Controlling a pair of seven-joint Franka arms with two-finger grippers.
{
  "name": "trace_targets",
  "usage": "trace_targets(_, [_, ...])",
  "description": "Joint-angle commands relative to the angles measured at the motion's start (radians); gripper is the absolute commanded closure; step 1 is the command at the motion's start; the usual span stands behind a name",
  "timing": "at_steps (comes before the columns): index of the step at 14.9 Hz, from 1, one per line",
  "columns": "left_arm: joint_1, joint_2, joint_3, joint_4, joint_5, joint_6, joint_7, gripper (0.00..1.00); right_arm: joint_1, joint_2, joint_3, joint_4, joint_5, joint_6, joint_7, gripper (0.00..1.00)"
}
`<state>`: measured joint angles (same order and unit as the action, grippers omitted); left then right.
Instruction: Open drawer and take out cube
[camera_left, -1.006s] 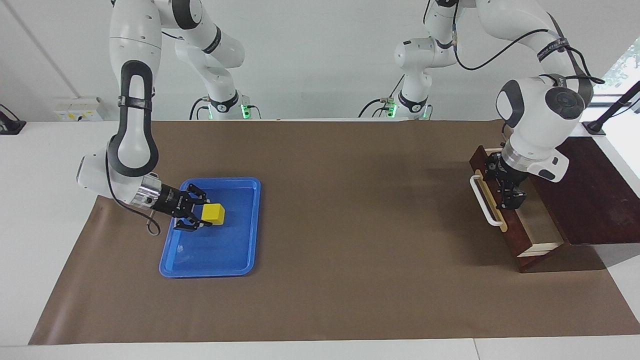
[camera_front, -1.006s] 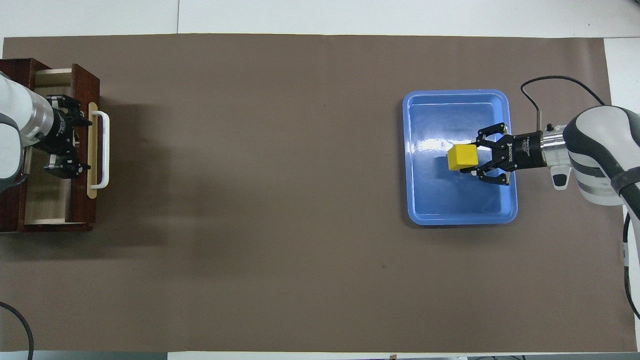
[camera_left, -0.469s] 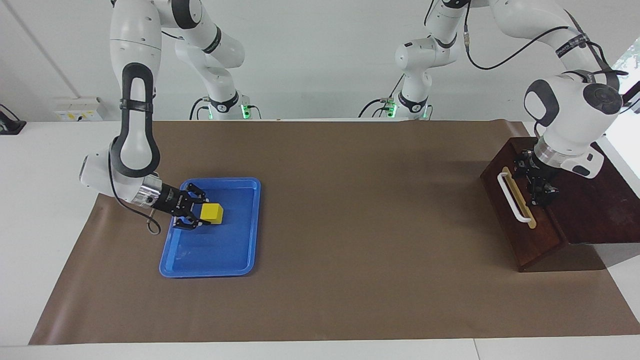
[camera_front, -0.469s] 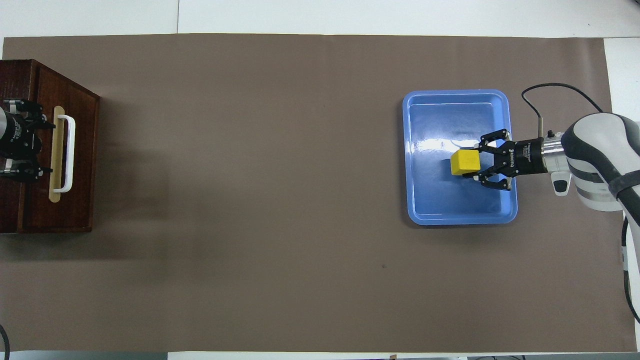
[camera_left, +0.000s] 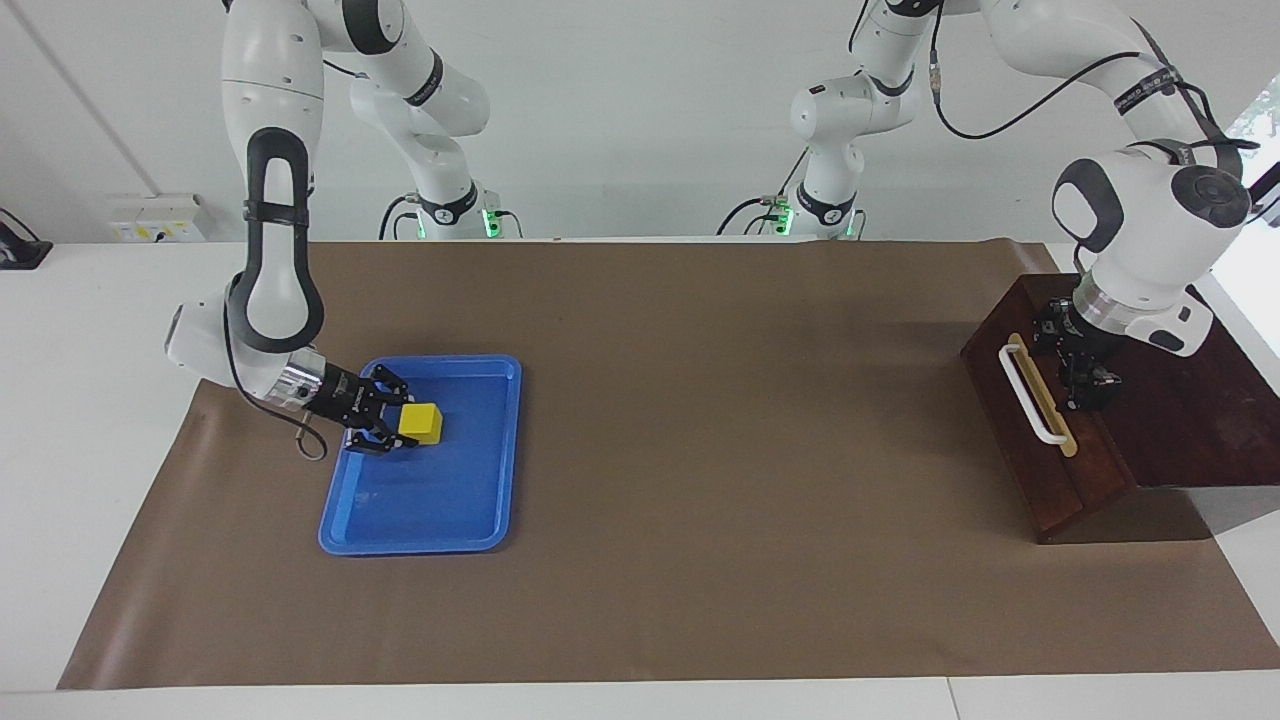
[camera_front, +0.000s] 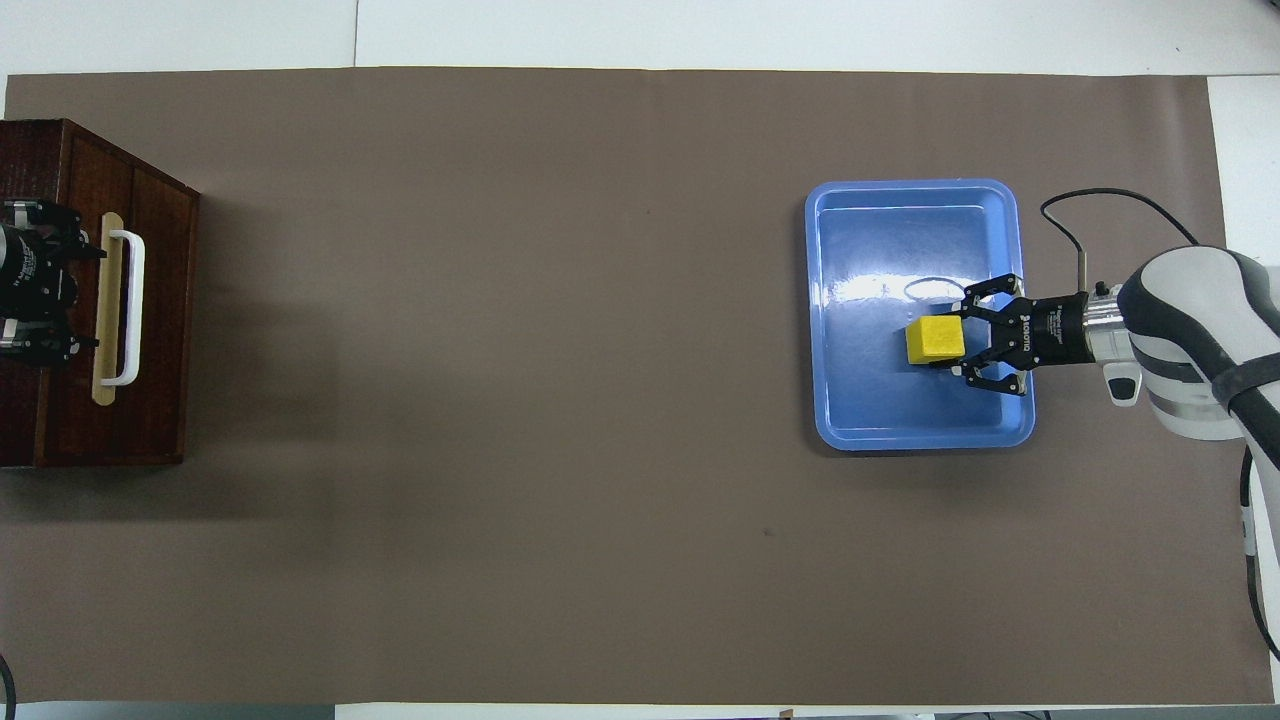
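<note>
The drawer (camera_left: 1035, 450) is pushed shut in its dark wood cabinet at the left arm's end of the table; its white bar handle (camera_left: 1028, 392) on a tan strip faces the table's middle. It also shows in the overhead view (camera_front: 155, 300). My left gripper (camera_left: 1085, 375) is open in front of the drawer front, by its handle, holding nothing. My right gripper (camera_left: 402, 425) is shut on the yellow cube (camera_left: 422, 424) low inside the blue tray (camera_left: 420, 545). I cannot tell whether the cube (camera_front: 933, 340) touches the tray floor.
The blue tray (camera_front: 910, 185) lies toward the right arm's end and holds nothing else. The cabinet (camera_left: 1180, 400) stands at the edge of a brown mat (camera_left: 700, 400) that covers most of the table.
The drawer went from pulled out to shut, and my left gripper moved level toward the cabinet, staying at the drawer's front. My right gripper sank a little in the tray with the cube.
</note>
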<state>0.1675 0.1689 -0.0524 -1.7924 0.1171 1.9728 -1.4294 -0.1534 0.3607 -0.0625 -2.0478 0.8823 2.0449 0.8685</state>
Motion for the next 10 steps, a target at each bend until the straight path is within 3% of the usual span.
trace_targets(1, [-0.011,-0.018,-0.003,0.031,0.016,-0.084,0.061,0.00,-0.006,-0.028,0.009,-0.037,-0.013,0.021,-0.028,0.88])
trace_targets(2, [-0.011,-0.029,-0.004,0.031,0.013,-0.094,0.093,0.00,-0.003,-0.028,0.009,-0.037,-0.013,0.023,-0.026,0.78])
trace_targets(4, [-0.031,-0.064,-0.006,0.030,0.010,-0.118,0.160,0.00,0.002,-0.028,0.009,-0.037,-0.013,0.023,-0.026,0.46])
trace_targets(7, [-0.048,-0.112,-0.014,0.028,-0.007,-0.175,0.399,0.00,0.003,-0.028,0.009,-0.028,-0.014,0.018,-0.016,0.07])
trace_targets(8, [-0.052,-0.121,-0.014,0.030,-0.028,-0.190,0.514,0.00,0.003,-0.029,0.009,-0.017,-0.016,0.008,-0.011,0.00])
trace_targets(10, [-0.072,-0.134,-0.012,0.030,-0.057,-0.204,0.695,0.00,0.018,-0.048,0.009,0.014,-0.051,-0.023,0.032,0.00])
